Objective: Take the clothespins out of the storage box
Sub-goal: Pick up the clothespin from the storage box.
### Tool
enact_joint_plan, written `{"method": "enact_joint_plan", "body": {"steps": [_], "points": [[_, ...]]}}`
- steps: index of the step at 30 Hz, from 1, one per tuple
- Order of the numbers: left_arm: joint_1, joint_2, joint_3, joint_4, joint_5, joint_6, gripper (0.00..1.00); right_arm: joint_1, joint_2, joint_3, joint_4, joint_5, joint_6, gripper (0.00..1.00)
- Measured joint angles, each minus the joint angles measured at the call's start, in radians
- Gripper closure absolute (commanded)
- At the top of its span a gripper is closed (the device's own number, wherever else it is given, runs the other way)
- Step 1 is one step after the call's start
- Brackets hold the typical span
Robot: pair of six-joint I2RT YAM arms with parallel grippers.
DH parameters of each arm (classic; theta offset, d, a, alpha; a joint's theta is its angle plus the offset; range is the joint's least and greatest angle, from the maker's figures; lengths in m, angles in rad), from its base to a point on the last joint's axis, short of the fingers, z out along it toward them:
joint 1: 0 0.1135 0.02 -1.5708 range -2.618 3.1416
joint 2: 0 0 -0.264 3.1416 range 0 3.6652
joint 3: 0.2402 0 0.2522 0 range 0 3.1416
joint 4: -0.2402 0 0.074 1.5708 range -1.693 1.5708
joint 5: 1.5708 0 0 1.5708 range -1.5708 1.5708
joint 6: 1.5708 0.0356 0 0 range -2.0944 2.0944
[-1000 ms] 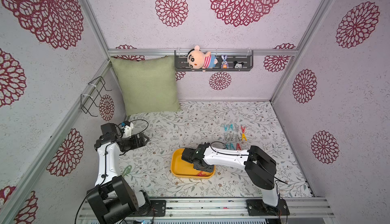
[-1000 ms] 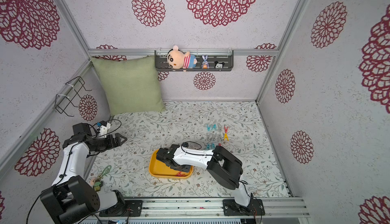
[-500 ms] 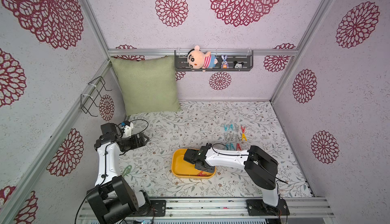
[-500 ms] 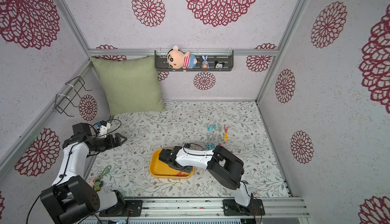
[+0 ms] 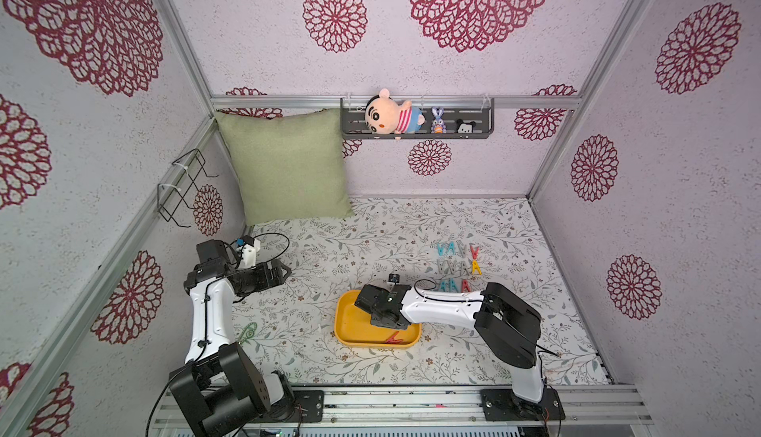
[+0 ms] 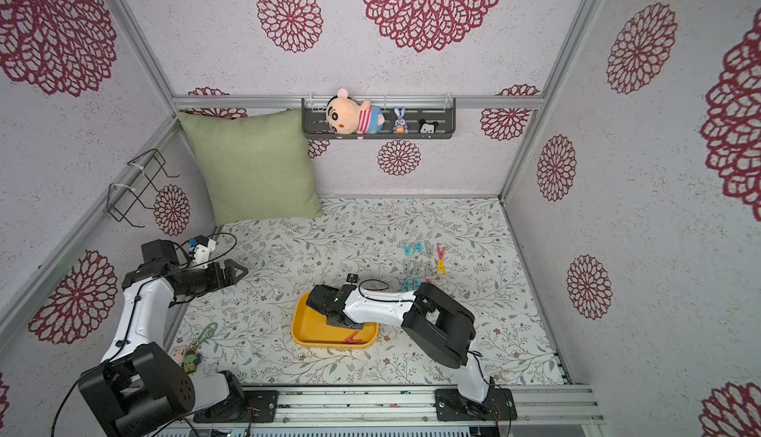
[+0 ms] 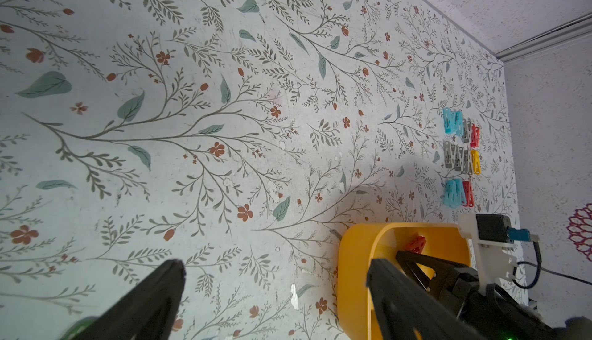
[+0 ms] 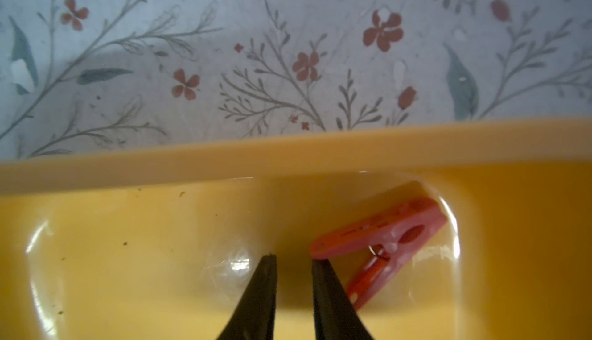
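Observation:
The yellow storage box (image 5: 344, 325) (image 6: 302, 323) sits front-centre on the floral table. One red clothespin (image 8: 384, 235) (image 5: 393, 338) lies in its near-right corner. My right gripper (image 8: 293, 260) (image 5: 389, 321) points down into the box. Its jaws stand a narrow gap apart with nothing between them, and the red clothespin's end lies against the outside of one fingertip (image 8: 320, 266). Several clothespins (image 5: 457, 264) (image 7: 459, 155) in teal, grey, red and yellow lie in rows on the table behind the box. My left gripper (image 5: 286, 270) (image 7: 275, 266) hovers wide open and empty at the left.
A green pillow (image 5: 288, 167) leans in the back-left corner. A dark wall shelf (image 5: 416, 134) holds small toys. A wire rack (image 5: 181, 187) hangs on the left wall. A green keychain (image 6: 206, 334) lies near the left arm's base.
My right gripper has shifted slightly leftward inside the box and its jaws have narrowed. The left arm has not moved.

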Motion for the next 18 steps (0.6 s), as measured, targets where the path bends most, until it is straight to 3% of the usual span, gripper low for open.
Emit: {"method": "enact_joint_plan", "body": {"steps": [11, 18], "points": [[0.000, 0.000, 0.000, 0.000, 0.000, 0.000, 0.03, 0.000, -0.023, 0.020, -0.040, 0.019, -0.022, 0.67], [0.000, 0.000, 0.000, 0.000, 0.000, 0.000, 0.03, 0.000, -0.075, 0.014, -0.133, 0.026, 0.095, 0.69]]}}
